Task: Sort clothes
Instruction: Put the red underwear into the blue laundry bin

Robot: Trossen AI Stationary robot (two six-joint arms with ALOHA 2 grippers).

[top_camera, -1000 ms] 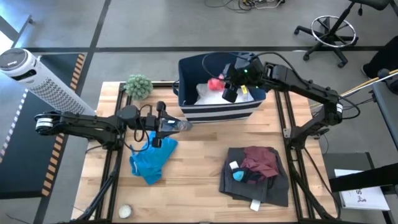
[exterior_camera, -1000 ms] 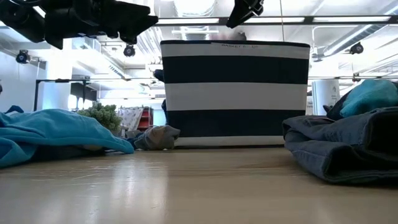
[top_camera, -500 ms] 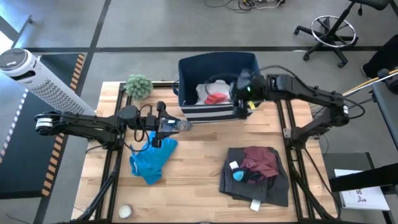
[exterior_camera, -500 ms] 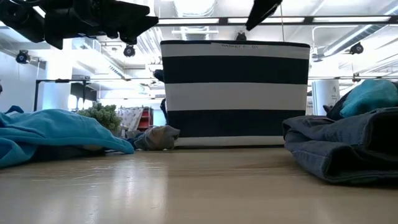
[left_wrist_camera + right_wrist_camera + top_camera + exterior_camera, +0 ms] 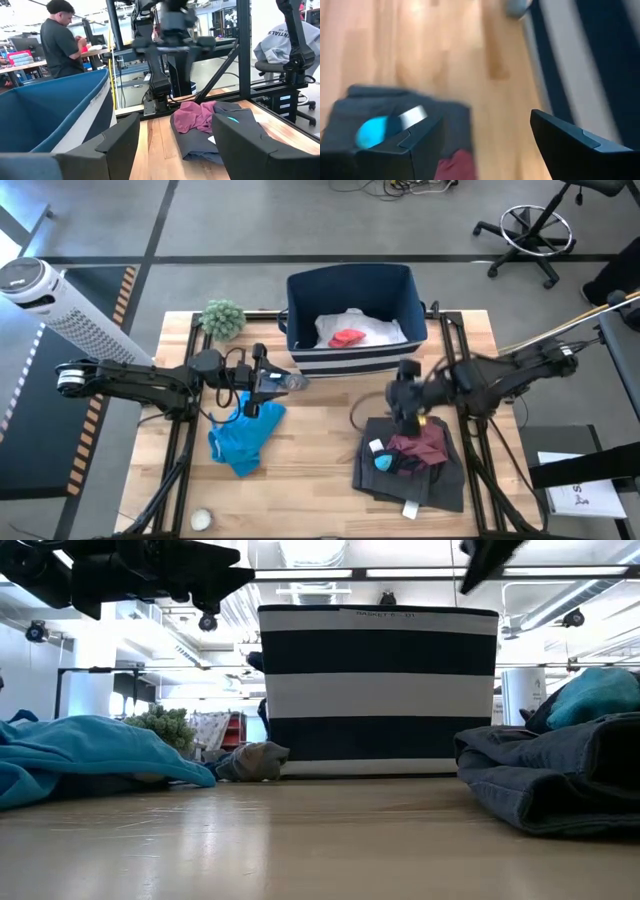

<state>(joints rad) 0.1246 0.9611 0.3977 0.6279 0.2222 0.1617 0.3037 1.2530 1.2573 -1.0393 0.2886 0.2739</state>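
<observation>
My right gripper [image 5: 406,412] is open and empty over the table, above the far edge of a pile of clothes: a dark charcoal garment [image 5: 412,478] with a maroon piece [image 5: 422,438], a small teal piece [image 5: 385,463] and a small white piece [image 5: 376,446] on it. The right wrist view shows the teal piece [image 5: 372,131] beyond the open gripper [image 5: 485,140]. My left gripper [image 5: 283,381] is open and empty [image 5: 175,145], above a bright blue garment [image 5: 244,438] on the table's left. A small grey piece [image 5: 255,760] lies by the bin's front left corner. A white garment [image 5: 372,330] and a red piece [image 5: 347,338] lie in the bin.
The navy bin with white stripes [image 5: 300,315] stands at the table's far middle. A green spiky ball plant [image 5: 222,318] stands left of it. A small round object [image 5: 202,520] lies at the near left corner. A person [image 5: 60,42] stands in the room beyond the table.
My right gripper has gone from over the bin toward the table's near edge, across the bin's front wall, and down toward the pile of clothes. The red piece, which was high beside the gripper, now lies on the white garment in the bin.
</observation>
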